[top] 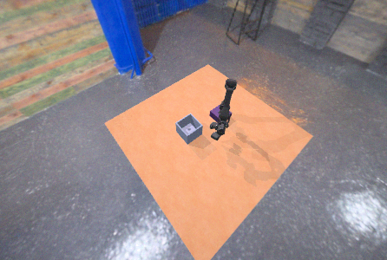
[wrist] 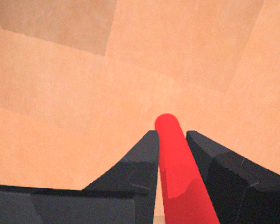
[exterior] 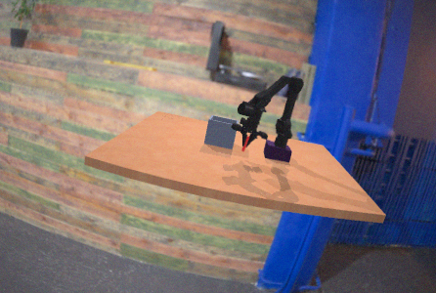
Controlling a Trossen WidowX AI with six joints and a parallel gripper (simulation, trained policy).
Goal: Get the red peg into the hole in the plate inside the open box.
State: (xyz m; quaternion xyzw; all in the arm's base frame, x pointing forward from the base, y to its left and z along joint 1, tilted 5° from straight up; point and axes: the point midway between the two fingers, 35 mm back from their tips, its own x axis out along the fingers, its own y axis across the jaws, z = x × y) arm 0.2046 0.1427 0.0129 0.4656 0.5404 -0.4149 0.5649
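The red peg is between the fingers of my gripper, which is shut on it. The peg leans slightly in the exterior view, its lower end at or just above the table; I cannot tell whether it touches. In the top view the peg is hidden by the hand. The grey-blue open box stands left of the gripper, apart from it in the top view. The plate at its bottom shows a small dark hole near the middle.
The arm rises from a purple base block, close behind the gripper in the top view. The orange table top carries the box and arm, with the arm's shadows across it. The box walls stand up around the plate.
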